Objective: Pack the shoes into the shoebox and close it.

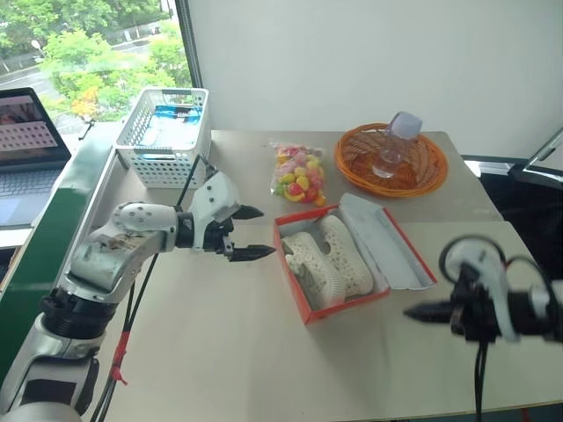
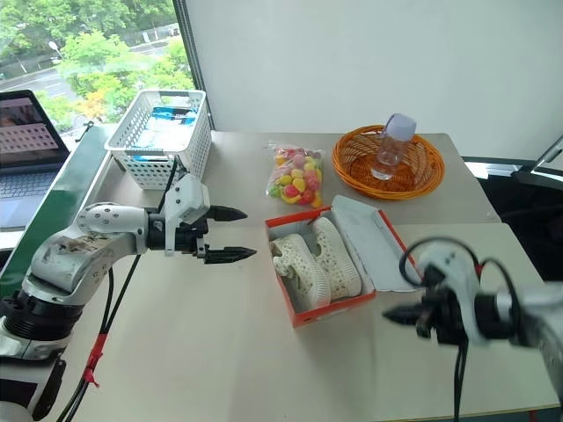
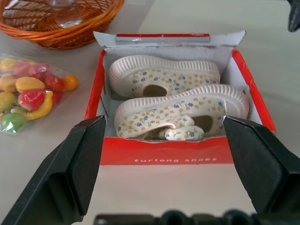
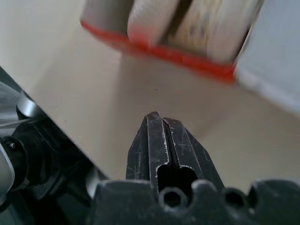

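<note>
Counter [image 1: 220, 352] space near the middle is taken by the shoebox [image 1: 303, 303], whose lid [image 1: 387, 251] lies flat open. Thin, light cardboard is judged easily dented; the lid's free edge seems the best hold. Shoes [image 3: 178, 101], soft and rubbery, are packed inside. Left claw [image 1: 251, 233] is spread wide beside the box; right claw [image 4: 161, 133] is pinched closed, empty.

shoes [image 1: 327, 258] side by side in shoebox [image 1: 303, 303], lid [image 1: 387, 242] open to right, apparently lying flat
</note>
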`<state>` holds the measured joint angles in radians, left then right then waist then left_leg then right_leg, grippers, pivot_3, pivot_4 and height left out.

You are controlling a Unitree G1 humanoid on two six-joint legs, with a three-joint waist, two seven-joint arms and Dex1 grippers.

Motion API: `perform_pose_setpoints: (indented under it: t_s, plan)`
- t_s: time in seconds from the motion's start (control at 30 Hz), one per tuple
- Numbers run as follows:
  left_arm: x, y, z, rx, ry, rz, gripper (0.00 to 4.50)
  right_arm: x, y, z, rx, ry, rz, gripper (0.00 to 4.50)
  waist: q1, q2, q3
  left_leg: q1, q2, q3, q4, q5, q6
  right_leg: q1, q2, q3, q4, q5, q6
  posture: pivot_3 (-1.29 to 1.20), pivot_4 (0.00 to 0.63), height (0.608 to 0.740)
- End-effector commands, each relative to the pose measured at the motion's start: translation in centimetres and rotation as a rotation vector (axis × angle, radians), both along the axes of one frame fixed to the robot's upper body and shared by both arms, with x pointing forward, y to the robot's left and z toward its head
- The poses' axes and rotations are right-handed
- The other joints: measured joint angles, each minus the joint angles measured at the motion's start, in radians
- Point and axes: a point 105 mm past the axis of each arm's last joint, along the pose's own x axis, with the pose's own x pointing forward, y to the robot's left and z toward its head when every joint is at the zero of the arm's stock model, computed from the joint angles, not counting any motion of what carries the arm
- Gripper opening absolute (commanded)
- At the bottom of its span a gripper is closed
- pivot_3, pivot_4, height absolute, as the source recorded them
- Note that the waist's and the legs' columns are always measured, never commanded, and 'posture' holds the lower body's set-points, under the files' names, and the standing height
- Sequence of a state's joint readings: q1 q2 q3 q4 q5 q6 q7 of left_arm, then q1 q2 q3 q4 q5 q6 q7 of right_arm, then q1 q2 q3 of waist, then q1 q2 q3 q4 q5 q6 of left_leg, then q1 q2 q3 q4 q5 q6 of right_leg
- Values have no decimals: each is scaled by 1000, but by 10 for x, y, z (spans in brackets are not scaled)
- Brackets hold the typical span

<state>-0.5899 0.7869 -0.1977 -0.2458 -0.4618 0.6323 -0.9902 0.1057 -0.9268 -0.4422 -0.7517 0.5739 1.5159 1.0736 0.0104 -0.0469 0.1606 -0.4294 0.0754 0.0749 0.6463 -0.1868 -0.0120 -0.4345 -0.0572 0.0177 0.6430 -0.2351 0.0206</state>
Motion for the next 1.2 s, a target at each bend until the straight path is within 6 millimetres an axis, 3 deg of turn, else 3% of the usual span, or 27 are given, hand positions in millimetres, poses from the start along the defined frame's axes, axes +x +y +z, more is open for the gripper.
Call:
perform_pose_setpoints:
  t_s: [0.03,0.27,0.4,0.57,0.73,0.9,1.13,1.2]
  plan:
    - [0,-3,4,22,-49,-30,4235,2,-10,-8,17,-64,-127,30,-5,0,0,1,0,0,1,0,0,1,0,1,0,0,0,0,150,740]
    - [4,0,3,66,-99,11,4235,58,-27,-65,145,-133,-445,30,-13,1,1,7,-2,-4,5,0,0,9,-1,0,-1,-3,-5,0,150,740]
    - [4,8,5,86,-119,48,4235,79,-31,-93,233,-74,-597,30,-22,2,1,6,-5,-6,4,1,2,9,-2,1,0,-1,-2,0,150,740]
    - [0,16,8,83,-117,91,4235,113,-40,-105,465,-116,-789,30,-30,2,1,6,-5,-7,3,1,2,10,-1,1,-1,1,2,0,150,740]
    - [-2,22,11,96,-121,115,4235,123,-51,-114,718,-179,-956,30,-28,-11,-7,9,-5,-7,4,2,3,14,-1,1,-2,1,3,0,150,740]
    - [-2,26,13,101,-126,128,4235,115,-61,-104,952,-303,-1018,30,-28,-15,-9,11,-5,-7,4,2,3,17,-2,1,-3,0,-2,0,150,740]
    - [0,28,14,103,-128,130,4235,105,-32,-43,1165,-446,-770,30,-30,0,-3,9,-5,-7,-1,2,3,11,-1,2,0,1,1,0,150,740]
    - [1,27,14,106,-133,127,4235,103,-19,-11,1240,-484,-652,30,-31,8,0,8,-5,-7,-1,2,3,9,-1,3,0,1,1,0,150,740]
